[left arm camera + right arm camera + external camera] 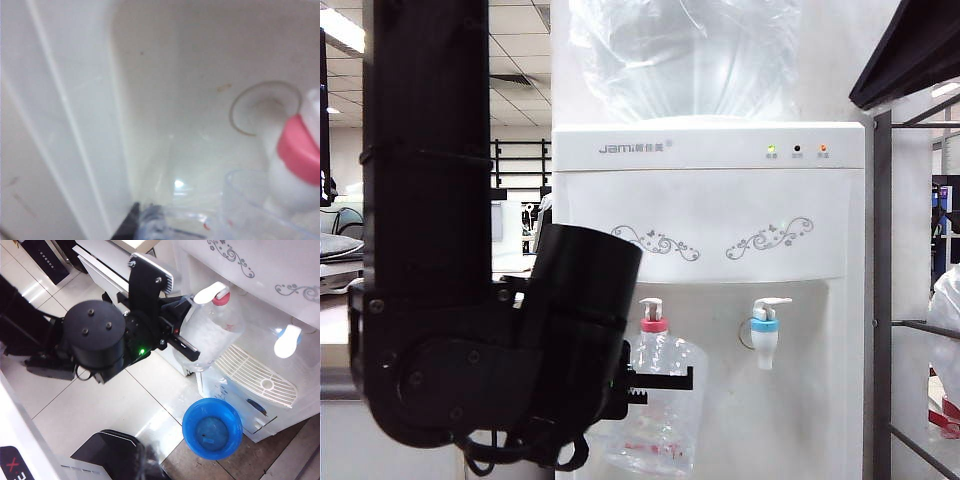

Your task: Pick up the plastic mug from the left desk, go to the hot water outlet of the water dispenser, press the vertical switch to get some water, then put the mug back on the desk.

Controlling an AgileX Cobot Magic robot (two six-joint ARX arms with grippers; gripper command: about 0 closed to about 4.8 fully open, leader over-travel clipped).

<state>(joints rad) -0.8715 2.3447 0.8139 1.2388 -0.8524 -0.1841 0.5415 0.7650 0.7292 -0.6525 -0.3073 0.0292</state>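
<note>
While the mug hangs under the red tap:
Logo: water dispenser (pixel 710 200) front reads "Jam" in grey.
Left gripper (pixel 655 380): jaws closed on the plastic mug (pixel 665 400), left of the blue tap (pixel 765 325).
Mug place: rim just below the hot water outlet (pixel 653 318).
Right gripper: at the top right of the exterior view, closed.

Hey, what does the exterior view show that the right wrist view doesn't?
Only the exterior view shows the water dispenser's logo, three small lights and clear bottle.

Only the right wrist view shows the white drip grille, a blue bowl on the floor and the floor tiles.

Both show the left end effector shut on the plastic mug under the hot water outlet, plus the blue-collared tap. The right end effector appears at the top right of the exterior view.
</note>
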